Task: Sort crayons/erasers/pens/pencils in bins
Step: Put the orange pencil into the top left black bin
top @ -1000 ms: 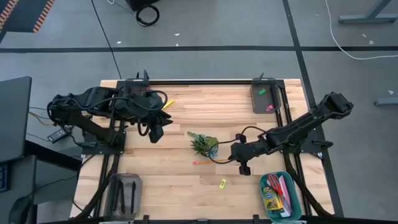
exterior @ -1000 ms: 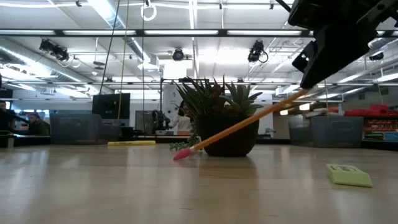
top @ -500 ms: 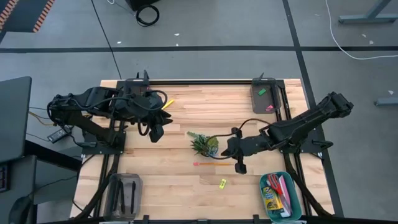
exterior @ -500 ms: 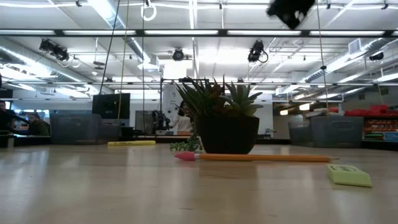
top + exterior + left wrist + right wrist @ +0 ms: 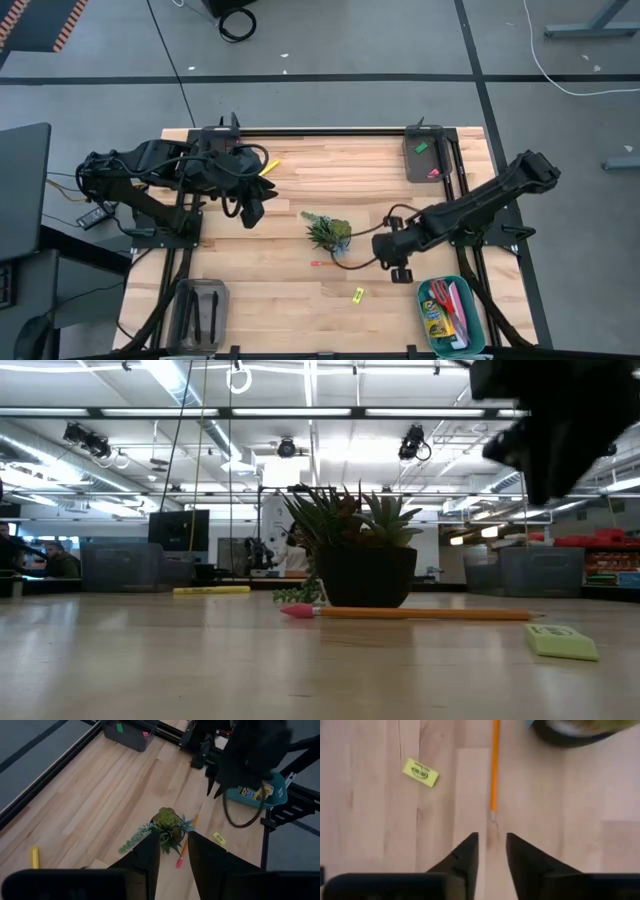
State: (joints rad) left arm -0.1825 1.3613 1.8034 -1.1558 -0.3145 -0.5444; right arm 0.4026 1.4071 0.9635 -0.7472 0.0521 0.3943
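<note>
Orange pencil (image 5: 495,765) lies flat on the wooden table (image 5: 250,280), just in front of the potted plant (image 5: 328,231), pink eraser tip pointing away from the right arm. The right gripper (image 5: 492,847) hovers over the pencil's bare end with its fingers parted and holding nothing; the pencil sits in line with the gap between them but is not touched. The left gripper (image 5: 173,851) waits near the table's far left side, fingers apart and empty.

Risks noted:
- The pencil is thin and round. A closing grip near its very end may roll it aside or pinch only the tip, so it pivots and drops on lifting.
- The plant stands close beside the pencil. A descent that drifts toward it could knock the pot or catch the leaves.
- A yellow eraser (image 5: 420,772) lies loose on the table near the pencil; a sideways sweep could push it out of place.
- The teal bin (image 5: 478,322), near the right front corner, already holds the crayon box (image 5: 436,321) and red-handled scissors (image 5: 442,296); a pencil placed there would be sorted wrongly.
- A yellow pen (image 5: 271,165) remains near the left arm, unsorted.
</note>
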